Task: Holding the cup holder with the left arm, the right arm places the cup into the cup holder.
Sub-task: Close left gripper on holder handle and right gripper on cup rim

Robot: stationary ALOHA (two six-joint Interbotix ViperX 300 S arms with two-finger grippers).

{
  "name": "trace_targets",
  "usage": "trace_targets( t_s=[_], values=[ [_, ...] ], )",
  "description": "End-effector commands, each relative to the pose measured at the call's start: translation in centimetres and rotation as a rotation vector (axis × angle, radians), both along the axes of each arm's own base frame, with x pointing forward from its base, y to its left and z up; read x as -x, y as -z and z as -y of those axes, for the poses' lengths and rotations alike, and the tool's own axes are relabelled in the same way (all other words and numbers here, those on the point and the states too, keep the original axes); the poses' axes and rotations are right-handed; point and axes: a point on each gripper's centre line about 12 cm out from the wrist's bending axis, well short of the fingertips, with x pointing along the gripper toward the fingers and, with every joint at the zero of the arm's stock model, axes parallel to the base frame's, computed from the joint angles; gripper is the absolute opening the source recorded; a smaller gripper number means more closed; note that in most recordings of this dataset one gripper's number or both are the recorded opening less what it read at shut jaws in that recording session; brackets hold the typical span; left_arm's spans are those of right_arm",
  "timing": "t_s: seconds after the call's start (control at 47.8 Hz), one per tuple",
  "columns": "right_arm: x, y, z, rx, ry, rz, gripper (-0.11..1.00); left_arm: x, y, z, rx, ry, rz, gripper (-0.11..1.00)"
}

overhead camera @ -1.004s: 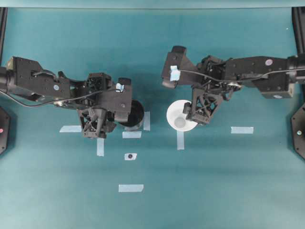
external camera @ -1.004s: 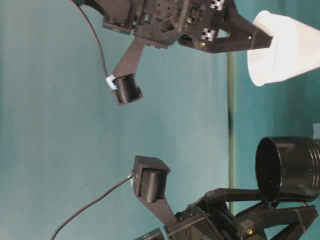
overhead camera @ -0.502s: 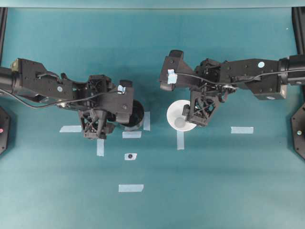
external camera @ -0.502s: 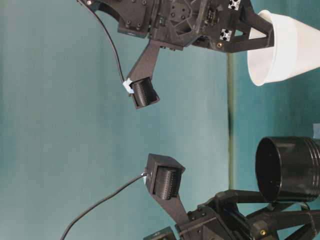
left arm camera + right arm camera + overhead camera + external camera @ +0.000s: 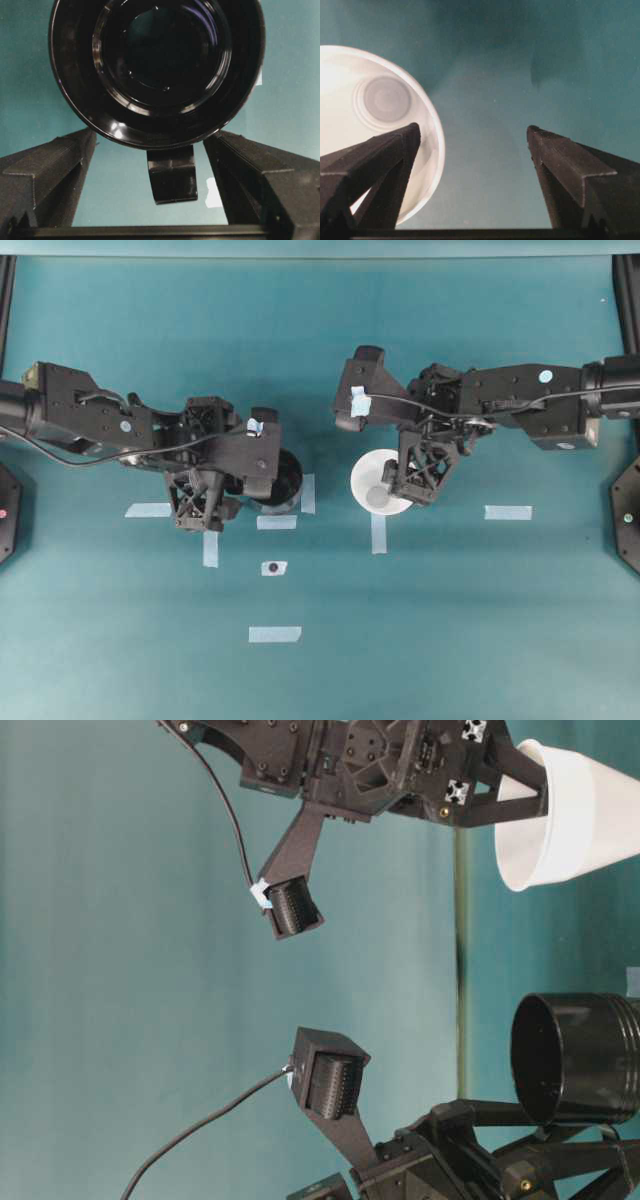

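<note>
Cup (image 5: 375, 125) under right tool's (image 5: 472, 135) left finger

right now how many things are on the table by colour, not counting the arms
white cup: 1
black cup holder: 1
pale blue tape strips on the table, one with a dark dot: 8
total: 10
</note>
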Motion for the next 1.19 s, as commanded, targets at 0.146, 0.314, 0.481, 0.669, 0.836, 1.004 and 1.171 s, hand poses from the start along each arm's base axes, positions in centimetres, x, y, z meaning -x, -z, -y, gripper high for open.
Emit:
trace_targets(
  t_s=[0.146, 0.314, 0.481, 0.669, 0.836, 1.004, 1.171],
  values=[
    [-0.9, -1.6, 0.2, 0.009, 0.004, 0.059, 0.92, -0.6, -1.1, -0.1, -0.005, -0.003, 0.038, 0.93],
    [-1.1, -1.5, 0.2, 0.010, 0.002, 0.059, 0.92, -0.6, -1.0, -0.1, -0.004, -0.003, 0.035, 0.93],
    [-1.3, -1.4, 0.2, 0.010, -0.001, 0.056, 0.92, -0.6, -1.1, -0.1, -0.004, -0.005, 0.034, 0.92],
    [-1.5, -1.5, 0.2, 0.003, 0.001, 0.051, 0.86, -0.6, -1.1, -0.1, -0.004, -0.005, 0.034, 0.84],
    [-1.3, -1.4, -0.3, -0.003, -0.010, 0.030, 0.51, -0.3, -1.0, 0.1, -0.007, 0.013, 0.001, 0.47],
    [-1.7, -1.7, -1.0, -0.017, -0.014, 0.048, 0.17, -0.3, -1.1, 0.2, -0.016, 0.033, -0.001, 0.23],
    [-2.2, -2.1, -1.3, -0.042, 0.000, 0.077, 0.09, -0.4, -1.5, 0.2, -0.018, 0.034, 0.013, 0.23]
  ],
)
